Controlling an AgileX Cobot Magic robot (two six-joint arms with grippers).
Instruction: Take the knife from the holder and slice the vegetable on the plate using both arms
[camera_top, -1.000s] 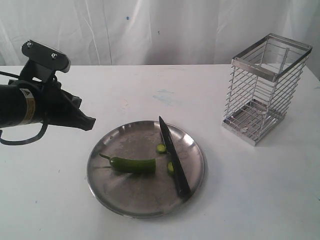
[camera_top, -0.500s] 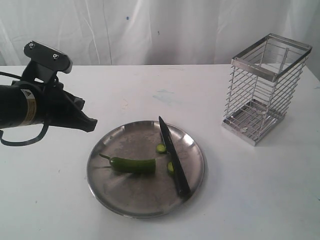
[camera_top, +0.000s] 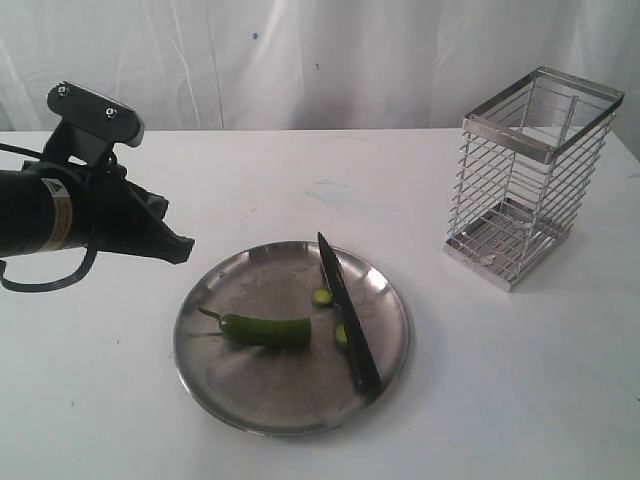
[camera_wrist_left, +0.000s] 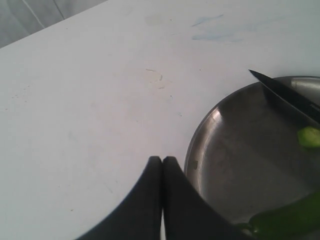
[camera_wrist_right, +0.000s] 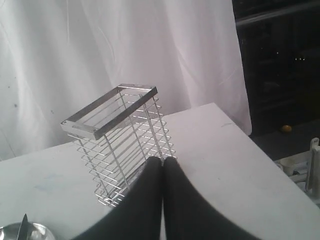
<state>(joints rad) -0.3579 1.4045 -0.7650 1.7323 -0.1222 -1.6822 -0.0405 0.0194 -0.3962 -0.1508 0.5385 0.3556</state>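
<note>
Two small green rounds (camera_top: 321, 297) are lying on the plate (camera_top: 250, 385) right against the knife (camera_top: 347, 313), so from where I am standing the cutting is looking well under way, maybe finished. The knife is out of the holder (camera_top: 530, 180), which is standing empty well off to the right on the table (camera_top: 500, 400), and it is resting flat across the right half of the plate with nobody gripping it. The vegetable (camera_top: 265, 330) is lying in the middle of the plate, most of it uncut, stem pointing left. What is remaining, I am guessing, is either more slices or nothing beyond pulling away. The left arm (camera_top: 40, 215) is reaching in roughly level from the left edge, and the left gripper (camera_top: 178, 245) is tipping down toward the plate's near rim, hanging above the bare table just beside it, fingers pressed together on nothing. The right gripper (camera_wrist_right: 162, 160) is not showing in the room view; its own camera is showing the fingers closed tight, empty, and facing the holder from a distance.
</note>
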